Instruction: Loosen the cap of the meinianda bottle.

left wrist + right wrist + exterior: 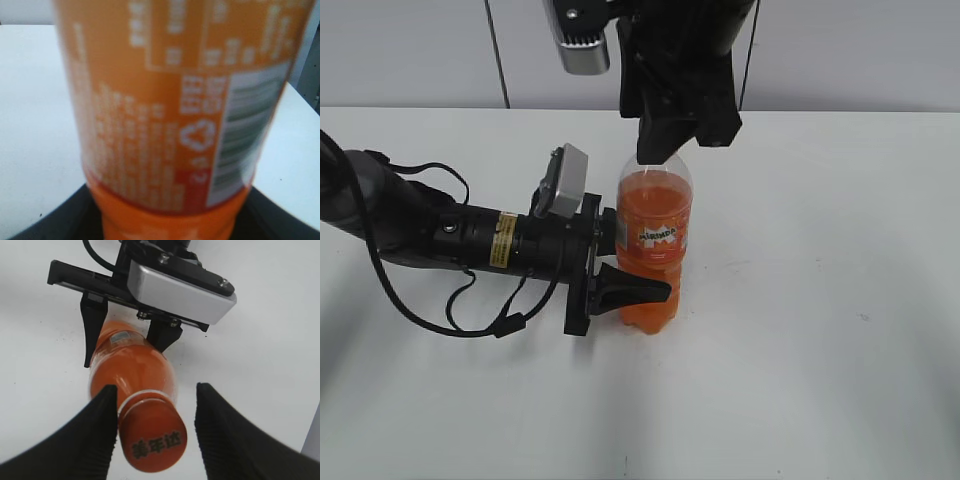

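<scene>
Filling the left wrist view almost edge to edge was the meinianda bottle (170,115), its orange label blurred by closeness, dark finger shapes curving around its base. Out on the white table (840,330) it stood upright near the middle, and the left gripper (625,270) lay low and level from the left, its jaws clamped on the lower body — a bracing hold, most likely to stop the bottle turning when the top was twisted. Up above, the right gripper (156,427) hung straight down over the neck. From its own camera the cap (152,440) sat between the two ribbed fingers (95,435), the left one touching or nearly so, the right one clearly apart with table showing in the gap. So those jaws stood parted, gripping nothing. Whether the cap had been loosened, I couldn't tell; it looked seated on the neck.
</scene>
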